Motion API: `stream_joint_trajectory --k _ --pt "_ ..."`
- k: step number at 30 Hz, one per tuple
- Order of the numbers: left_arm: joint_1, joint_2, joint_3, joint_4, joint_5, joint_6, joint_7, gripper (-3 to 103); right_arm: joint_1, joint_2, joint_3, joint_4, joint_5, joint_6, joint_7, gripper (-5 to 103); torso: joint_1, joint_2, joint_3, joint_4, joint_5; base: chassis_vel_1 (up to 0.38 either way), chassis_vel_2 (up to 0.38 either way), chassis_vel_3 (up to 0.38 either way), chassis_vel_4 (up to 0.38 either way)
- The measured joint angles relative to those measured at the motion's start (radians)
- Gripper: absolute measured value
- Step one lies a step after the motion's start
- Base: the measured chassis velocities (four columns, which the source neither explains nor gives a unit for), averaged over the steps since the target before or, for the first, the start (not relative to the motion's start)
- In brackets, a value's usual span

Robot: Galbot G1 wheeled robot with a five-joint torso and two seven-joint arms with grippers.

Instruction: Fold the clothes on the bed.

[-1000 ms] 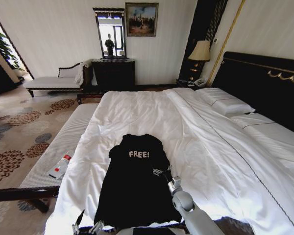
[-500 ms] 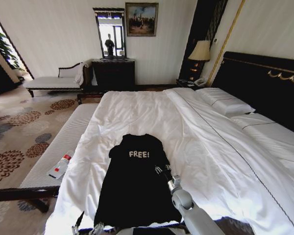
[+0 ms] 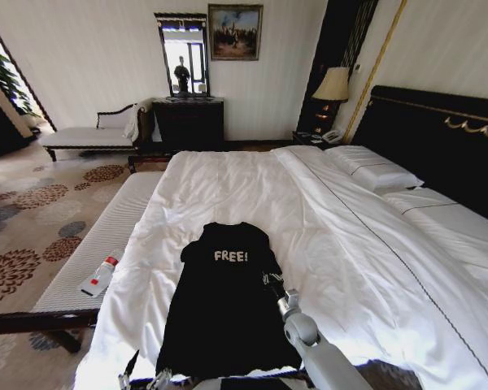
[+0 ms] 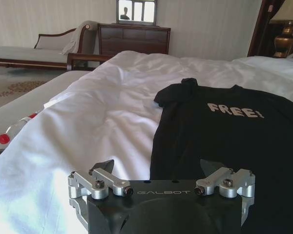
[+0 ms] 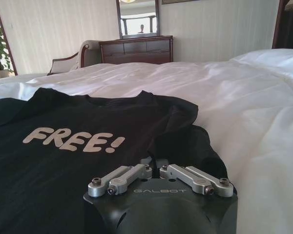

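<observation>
A: What sits nearest?

B: The left gripper [image 3: 142,379], at the foot edge of the bed [image 3: 342,236], by the shirt's hem on its left side. In the left wrist view its fingers [image 4: 101,167] stand wide apart, with nothing between them, above the white sheet and the edge of the black cloth.

A: And the right one?

B: The right gripper [image 3: 269,280] is farther up, over the right edge of the shirt [image 3: 224,313], about level with the sleeve below the lettering. From its wrist camera the finger links [image 5: 122,176] are drawn in together at the middle, right at a fold of the black fabric. The tips are hidden, so I cannot tell whether it is clenched on the cloth or merely closed above it.

A: Where does the shirt lie?

B: Flat near the foot edge, toward the bed's left side, collar pointing away, "FREE!" facing up.

A: Beyond that?

B: A bench [image 3: 106,236] runs along the left edge of the bed, with a bottle [image 3: 100,277] lying on it. Pillows [image 3: 374,169] lie against the headboard [image 3: 439,142] on the right. A dresser [image 3: 189,122] with a mirror stands at the far wall.
</observation>
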Motion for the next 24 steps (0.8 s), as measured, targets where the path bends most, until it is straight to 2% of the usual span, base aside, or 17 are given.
stream_joint_trajectory --k 11,13,18,24 --pt "0.000 -0.003 0.000 0.005 -0.005 -0.001 0.001 99 0.013 -0.008 0.001 -0.005 0.004 0.000 0.002 0 0.000 0.000 0.000 0.0000 0.0001 0.000 0.000 0.000 0.000" --pt "0.000 -0.003 0.000 0.005 -0.006 -0.001 0.001 102 0.019 -0.013 0.002 -0.004 0.003 0.000 0.002 0 0.000 0.000 0.000 0.0000 0.0001 0.000 0.000 0.000 0.000" --pt "0.001 -0.003 0.000 0.006 -0.006 -0.002 0.001 98 0.067 -0.056 0.008 0.000 0.002 0.000 0.002 0 0.000 0.000 0.000 0.0000 0.0001 0.000 0.000 0.000 0.000" --pt "0.006 -0.001 0.000 0.003 -0.004 -0.004 0.002 98 0.168 -0.127 0.019 -0.032 0.051 -0.007 0.008 0 0.000 0.000 0.000 0.0000 0.0003 0.000 0.000 0.000 0.000"
